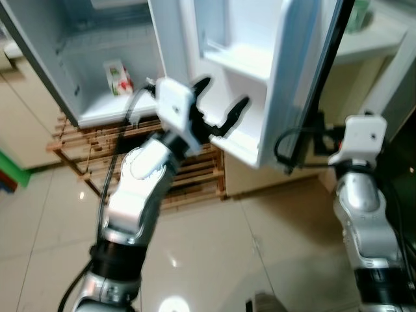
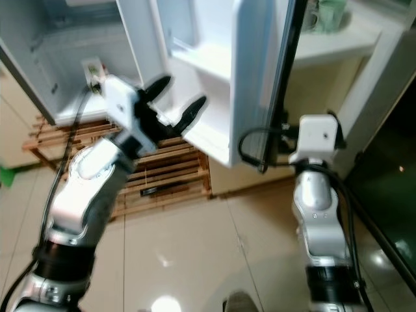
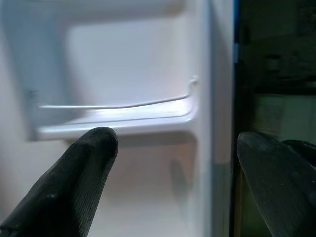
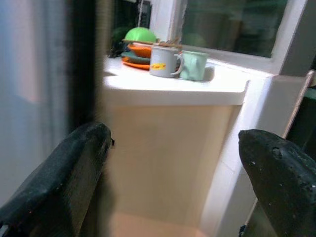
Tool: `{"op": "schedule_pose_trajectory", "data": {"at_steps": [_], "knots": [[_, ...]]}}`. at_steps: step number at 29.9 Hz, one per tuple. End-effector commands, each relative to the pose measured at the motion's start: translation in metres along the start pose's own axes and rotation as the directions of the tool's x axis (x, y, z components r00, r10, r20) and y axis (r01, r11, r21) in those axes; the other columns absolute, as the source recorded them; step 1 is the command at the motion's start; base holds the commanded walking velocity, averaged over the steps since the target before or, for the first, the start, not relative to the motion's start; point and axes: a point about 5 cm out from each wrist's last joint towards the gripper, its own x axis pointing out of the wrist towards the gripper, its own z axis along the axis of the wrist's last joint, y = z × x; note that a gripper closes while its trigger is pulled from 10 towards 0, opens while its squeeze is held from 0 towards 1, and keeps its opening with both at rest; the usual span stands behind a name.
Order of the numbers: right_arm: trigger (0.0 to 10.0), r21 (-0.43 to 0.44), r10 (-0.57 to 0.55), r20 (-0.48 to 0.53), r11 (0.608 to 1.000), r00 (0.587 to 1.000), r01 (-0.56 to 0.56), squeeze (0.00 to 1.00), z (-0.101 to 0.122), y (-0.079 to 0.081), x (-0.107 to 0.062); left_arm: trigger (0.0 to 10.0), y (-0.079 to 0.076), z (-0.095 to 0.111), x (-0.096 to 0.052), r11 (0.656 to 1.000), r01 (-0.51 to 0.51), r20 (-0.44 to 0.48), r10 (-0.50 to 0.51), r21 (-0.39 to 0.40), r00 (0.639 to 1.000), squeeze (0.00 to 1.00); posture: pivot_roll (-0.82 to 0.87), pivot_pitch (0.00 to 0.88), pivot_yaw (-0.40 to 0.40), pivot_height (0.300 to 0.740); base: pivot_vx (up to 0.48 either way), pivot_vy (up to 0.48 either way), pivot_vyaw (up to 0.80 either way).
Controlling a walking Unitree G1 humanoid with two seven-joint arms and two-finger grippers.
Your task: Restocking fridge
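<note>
While your left gripper (image 1: 218, 107) hangs wide and empty before the fridge door's (image 1: 286, 78) lower door shelf (image 3: 118, 123), your right gripper (image 4: 173, 163), also wide, faces a white surface (image 4: 197, 86) carrying two mugs (image 4: 177, 63). A carton (image 1: 117, 77) stands inside the fridge (image 1: 84, 58).

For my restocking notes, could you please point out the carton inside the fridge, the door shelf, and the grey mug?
carton (image 1: 117, 77): left eye view, its front face.
door shelf (image 3: 118, 126): left wrist view, its front rim.
grey mug (image 4: 163, 62): right wrist view, its side wall.
</note>
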Motion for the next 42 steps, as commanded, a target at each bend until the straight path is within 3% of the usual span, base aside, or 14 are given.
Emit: {"op": "schedule_pose_trajectory", "data": {"at_steps": [1,3,7,13,15,27,28,31,32,34,36,37,39,42], "knots": [[10.0,0.016,0.024,0.004,1.0,1.0,-0.024,0.0,0.003,0.008,0.006,10.0,0.017,-0.004,-0.004,0.997,-0.074,-0.032,0.074,0.011,0.997,0.0,-0.19,0.0,0.1,0.74,0.0,0.0,0.0],[10.0,0.002,0.035,0.004,0.999,0.999,-0.035,0.0,0.004,0.008,0.013,10.0,0.023,-0.005,-0.003,0.994,-0.109,-0.038,0.109,0.018,0.993,0.0,-0.18,0.0,0.099,0.74,0.0,0.0,0.37],[10.0,-0.009,0.049,0.007,0.999,0.999,-0.049,0.0,0.005,0.012,0.013,10.0,0.018,-0.001,-0.001,0.995,-0.083,-0.026,0.084,0.053,0.996,0.0,-0.18,0.0,0.098,0.74,0.0,-0.335,0.74],[10.0,0.0,0.068,-0.002,0.998,0.998,-0.068,0.0,0.0,0.017,0.009,10.0,0.0,0.003,0.0,0.997,0.025,0.018,-0.026,0.067,1.0,0.0,-0.2,0.0,0.093,0.74,0.0,-0.446,0.71],[10.0,0.0,0.065,-0.01,0.998,0.998,-0.065,0.0,-0.001,0.015,0.008,10.0,-0.003,0.005,0.0,0.998,0.045,0.049,-0.047,0.04,0.998,0.0,-0.2,0.0,0.091,0.74,0.156,-0.399,0.66],[10.0,0.0,0.038,-0.026,0.999,0.999,-0.038,0.0,-0.007,0.004,0.009,10.0,0.008,0.004,-0.001,0.999,-0.022,0.048,0.021,0.03,0.999,0.0,-0.19,0.0,0.078,0.74,0.034,-0.02,0.0],[10.0,0.058,0.071,-0.011,0.996,0.997,-0.071,0.0,-0.003,0.013,0.003,10.0,0.009,0.003,-0.002,0.999,-0.023,0.043,0.021,0.035,0.999,0.0,-0.18,0.0,0.07,0.74,0.0,0.0,0.0],[10.0,0.084,0.122,0.021,0.989,0.992,-0.124,0.0,0.001,0.023,-0.006,10.0,0.009,0.002,-0.003,0.999,-0.024,0.04,0.023,0.033,0.999,0.0,-0.18,0.0,0.071,0.74,0.0,0.0,0.0],[10.0,0.039,0.059,0.046,0.997,0.997,-0.06,0.0,0.004,0.011,-0.008,10.0,0.012,0.0,-0.004,0.999,-0.037,0.024,0.036,0.007,0.999,0.0,-0.18,0.001,0.071,0.74,0.0,0.0,0.0],[10.0,0.024,0.017,0.049,1.0,0.999,-0.018,0.0,0.004,0.004,-0.008,10.0,0.013,-0.001,-0.004,0.999,-0.043,0.018,0.043,-0.002,0.999,0.0,-0.18,0.001,0.071,0.74,0.0,0.0,0.0],[10.0,-0.033,-0.168,0.001,0.985,0.986,0.168,0.0,-0.004,-0.03,-0.007,10.0,0.018,-0.004,-0.004,0.997,-0.066,0.002,0.066,-0.043,0.998,0.0,-0.2,0.007,0.071,0.74,0.0,0.0,0.0],[10.0,-0.056,-0.21,-0.016,0.976,0.978,0.209,0.0,-0.007,-0.04,-0.009,10.0,0.02,-0.005,-0.004,0.995,-0.076,-0.009,0.076,-0.06,0.997,0.0,-0.2,0.009,0.07,0.74,0.0,0.0,0.0],[10.0,-0.01,0.007,-0.092,1.0,0.996,-0.008,0.0,-0.021,-0.023,-0.027,10.0,0.024,-0.008,-0.005,0.992,-0.092,-0.029,0.09,-0.091,0.996,0.0,-0.2,0.012,0.07,0.74,0.0,0.0,0.0],[10.0,0.037,0.211,-0.152,0.977,0.965,-0.208,0.0,-0.031,0.002,-0.046,10.0,0.025,-0.008,-0.005,0.993,-0.088,-0.033,0.086,-0.084,0.996,0.0,-0.21,0.022,0.069,0.74,0.0,0.0,0.0]]}}
